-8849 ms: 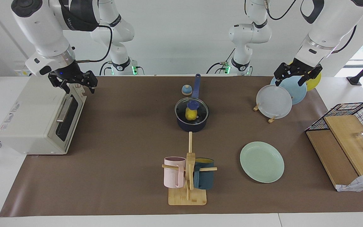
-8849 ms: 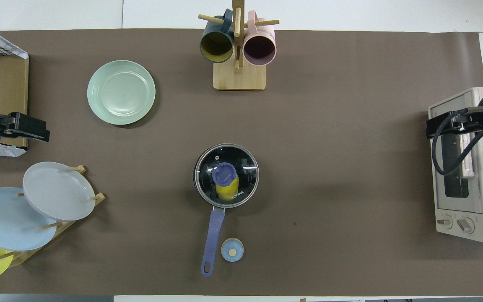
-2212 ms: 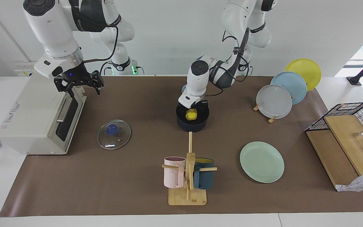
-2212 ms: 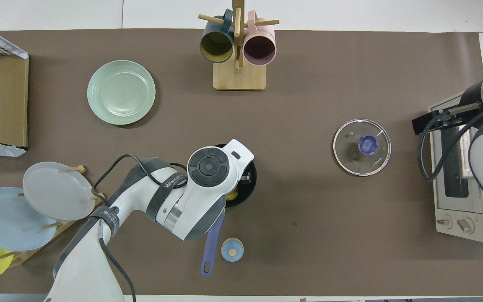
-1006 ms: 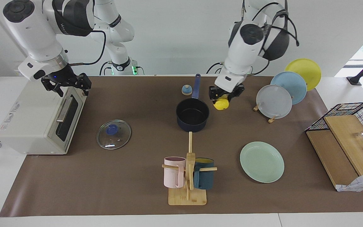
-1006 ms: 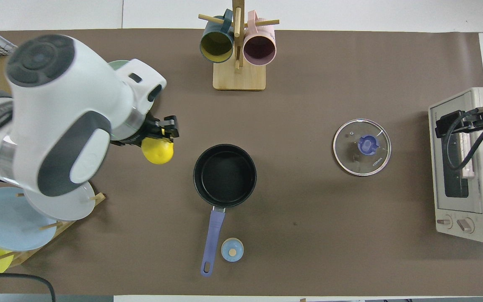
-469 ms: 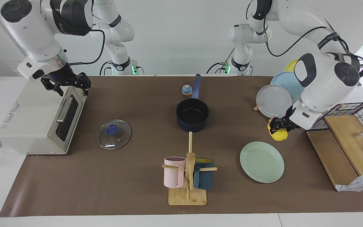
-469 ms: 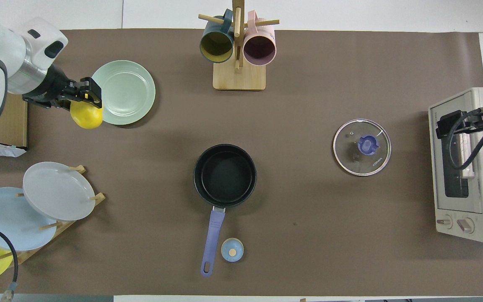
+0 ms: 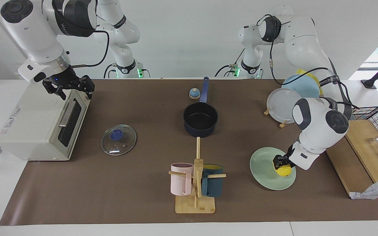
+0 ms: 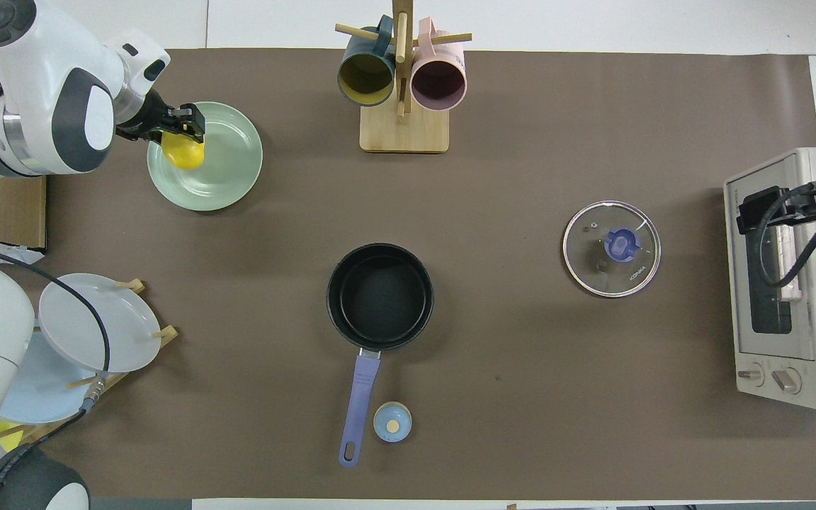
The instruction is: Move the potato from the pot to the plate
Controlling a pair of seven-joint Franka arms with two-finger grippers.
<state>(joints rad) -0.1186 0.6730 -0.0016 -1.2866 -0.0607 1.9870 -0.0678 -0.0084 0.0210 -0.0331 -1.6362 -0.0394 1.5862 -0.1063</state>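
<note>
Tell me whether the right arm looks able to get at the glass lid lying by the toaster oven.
Probably yes. The right gripper hangs open over the toaster oven, holding nothing, and the glass lid lies uncovered on the mat with nothing standing between them.

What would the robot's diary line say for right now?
left claw: shut on potato, over plate | pot: empty | lid: on table | right claw: waiting over toaster oven

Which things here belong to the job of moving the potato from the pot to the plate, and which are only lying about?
Job: potato, held by the left end effector over the plate; empty pot; lid, taken off the pot.

Lying about: toaster oven with the waiting right end effector over it, mug rack, plate rack, wire basket.
</note>
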